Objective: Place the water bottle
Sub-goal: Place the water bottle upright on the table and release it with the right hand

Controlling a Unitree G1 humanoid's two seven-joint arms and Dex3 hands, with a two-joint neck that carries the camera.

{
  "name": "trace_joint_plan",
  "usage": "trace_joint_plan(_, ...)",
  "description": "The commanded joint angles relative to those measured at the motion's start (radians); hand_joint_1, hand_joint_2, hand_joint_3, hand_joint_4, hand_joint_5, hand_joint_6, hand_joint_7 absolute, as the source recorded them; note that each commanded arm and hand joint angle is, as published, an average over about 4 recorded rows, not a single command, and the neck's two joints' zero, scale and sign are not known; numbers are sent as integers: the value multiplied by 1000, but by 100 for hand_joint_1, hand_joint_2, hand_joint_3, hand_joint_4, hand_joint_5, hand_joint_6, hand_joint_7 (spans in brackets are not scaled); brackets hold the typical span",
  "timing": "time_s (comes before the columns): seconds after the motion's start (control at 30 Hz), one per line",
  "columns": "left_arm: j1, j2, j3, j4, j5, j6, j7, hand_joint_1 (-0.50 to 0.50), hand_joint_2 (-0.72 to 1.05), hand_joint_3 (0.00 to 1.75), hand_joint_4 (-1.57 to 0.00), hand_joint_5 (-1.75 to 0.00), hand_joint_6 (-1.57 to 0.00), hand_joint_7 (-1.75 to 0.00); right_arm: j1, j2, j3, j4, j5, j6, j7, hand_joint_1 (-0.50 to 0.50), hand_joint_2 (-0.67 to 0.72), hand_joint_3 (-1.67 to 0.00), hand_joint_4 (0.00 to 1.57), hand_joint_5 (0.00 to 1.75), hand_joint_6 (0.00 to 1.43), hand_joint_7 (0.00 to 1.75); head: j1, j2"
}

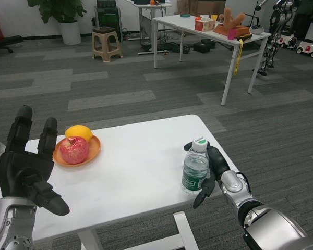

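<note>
Closest to the lens is the robot's left hand, raised at the table's near left corner with its black fingers spread apart and nothing in them. Just past it sits an orange plate holding a red apple with a lemon tucked behind it, touching. Over at the right edge of the white table, the water bottle stands upright on the tabletop, white cap on, green label, and the right hand is wrapped around it from the right side, fingers curled on the bottle.
</note>
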Motion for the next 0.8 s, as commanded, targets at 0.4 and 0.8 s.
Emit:
trace_joint_plan(0.4,0,3,4,7,-2,-12,-3,-50,-64,9,0,0,0,0,7,-2,-17,-33,10,11,2,-46,72,-4,43,145,3,133,0,0)
trace_joint_plan(0.8,1,3,4,6,-3,-11,-3,-50,-64,0,0,0,0,0,36,-9,-70,-107,11,16,43,-46,72,0,7,73,0,115,0,-1)
